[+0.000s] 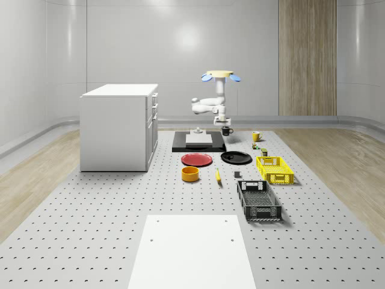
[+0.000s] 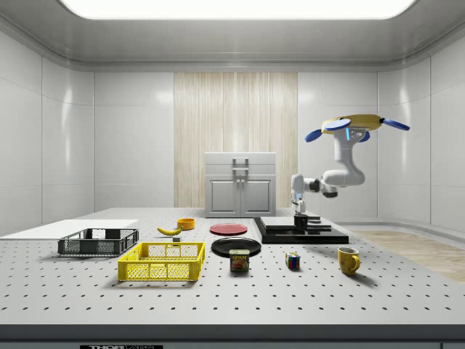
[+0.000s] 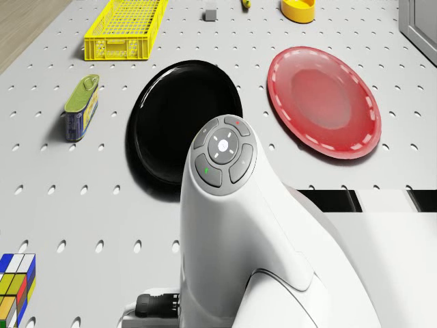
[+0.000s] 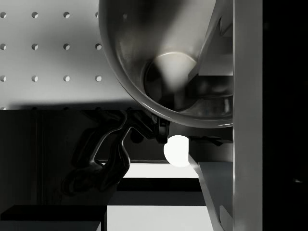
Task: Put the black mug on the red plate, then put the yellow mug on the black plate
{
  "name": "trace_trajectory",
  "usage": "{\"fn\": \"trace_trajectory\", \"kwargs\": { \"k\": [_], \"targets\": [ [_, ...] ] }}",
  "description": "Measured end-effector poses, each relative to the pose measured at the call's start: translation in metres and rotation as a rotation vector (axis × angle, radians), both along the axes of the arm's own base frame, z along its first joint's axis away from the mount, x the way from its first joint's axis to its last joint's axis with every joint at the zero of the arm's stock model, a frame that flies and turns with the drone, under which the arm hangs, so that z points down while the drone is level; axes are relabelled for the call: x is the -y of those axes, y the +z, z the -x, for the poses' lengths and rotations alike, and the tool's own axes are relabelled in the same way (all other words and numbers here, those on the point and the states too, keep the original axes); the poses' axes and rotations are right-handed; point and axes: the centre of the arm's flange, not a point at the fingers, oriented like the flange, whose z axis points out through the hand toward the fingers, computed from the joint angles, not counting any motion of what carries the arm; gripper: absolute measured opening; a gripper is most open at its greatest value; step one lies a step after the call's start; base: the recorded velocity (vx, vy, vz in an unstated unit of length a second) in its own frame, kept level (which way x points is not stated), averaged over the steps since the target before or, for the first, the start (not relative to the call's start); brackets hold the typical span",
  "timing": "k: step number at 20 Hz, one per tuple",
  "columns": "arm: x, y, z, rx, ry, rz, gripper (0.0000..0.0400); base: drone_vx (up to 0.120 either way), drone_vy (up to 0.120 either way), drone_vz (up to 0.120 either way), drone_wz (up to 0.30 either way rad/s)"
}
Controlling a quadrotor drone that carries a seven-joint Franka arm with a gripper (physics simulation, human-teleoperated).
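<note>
You're hovering the drone (image 1: 219, 75) behind the black base, and the gripper (image 1: 221, 122) is gripping the black mug (image 1: 227, 130) by its rim, so step one is underway. The red plate (image 1: 197, 159) and black plate (image 1: 236, 158) are sitting bare, and the yellow mug (image 1: 256, 136) is waiting. You're getting open room to the plates.

In the whole-scene view, the plate (image 1: 197, 159) lies left of a second plate (image 1: 236, 158), both nearer than the platform (image 1: 198, 142), with a mug (image 1: 256, 136) far right and the cabinet (image 1: 119, 126) far left.
</note>
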Motion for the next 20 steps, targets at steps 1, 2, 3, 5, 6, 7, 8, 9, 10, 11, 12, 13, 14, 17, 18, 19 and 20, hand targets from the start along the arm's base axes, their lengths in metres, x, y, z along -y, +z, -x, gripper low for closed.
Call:
{"fn": "trace_trajectory", "kwargs": {
  "k": [1, 2, 3, 5, 6, 7, 8, 9, 10, 11, 12, 13, 14, 17, 18, 19, 20],
  "targets": [
    [0.0000, -0.0001, 0.0000, 0.000, 0.000, 0.000, 0.0110, 0.120, -0.120, 0.000, 0.000],
    [0.0000, -0.0002, 0.0000, 0.000, 0.000, 0.000, 0.0110, 0.120, -0.120, 0.000, 0.000],
    [0.0000, -0.0002, 0.0000, 0.000, 0.000, 0.000, 0.0110, 0.120, -0.120, 0.000, 0.000],
    [0.0000, -0.0003, 0.0000, 0.000, 0.000, 0.000, 0.0110, 0.120, -0.120, 0.000, 0.000],
    [0.0000, -0.0003, 0.0000, 0.000, 0.000, 0.000, 0.0110, 0.120, -0.120, 0.000, 0.000],
    [0.0000, -0.0004, 0.0000, 0.000, 0.000, 0.000, 0.0110, 0.120, -0.120, 0.000, 0.000],
    [0.0000, -0.0004, 0.0000, 0.000, 0.000, 0.000, 0.0110, 0.120, -0.120, 0.000, 0.000],
    [0.0000, -0.0004, 0.0000, 0.000, 0.000, 0.000, 0.0110, 0.120, -0.120, 0.000, 0.000],
    [0.0000, -0.0004, 0.0000, 0.000, 0.000, 0.000, 0.0110, 0.120, -0.120, 0.000, 0.000],
    [0.0000, -0.0004, 0.0000, 0.000, 0.000, 0.000, 0.0110, 0.120, -0.120, 0.000, 0.000],
    [0.0000, -0.0004, 0.0000, 0.000, 0.000, 0.000, 0.0110, 0.120, -0.120, 0.000, 0.000],
    [0.0000, -0.0004, 0.0000, 0.000, 0.000, 0.000, 0.0110, 0.120, -0.120, 0.000, 0.000],
    [0.0000, -0.0004, 0.0000, 0.000, 0.000, 0.000, 0.0110, 0.120, -0.120, 0.000, 0.000],
    [0.0000, -0.0004, 0.0000, 0.000, 0.000, 0.000, 0.0110, 0.120, -0.120, 0.000, 0.000],
    [0.0000, -0.0004, 0.0000, 0.000, 0.000, 0.000, 0.0110, 0.120, -0.120, 0.000, 0.000],
    [0.0000, -0.0004, 0.0000, 0.000, 0.000, 0.000, 0.0110, 0.120, -0.120, 0.000, 0.000],
    [0.0000, -0.0004, 0.0000, 0.000, 0.000, 0.000, 0.0110, 0.120, -0.120, 0.000, 0.000]
  ]
}}
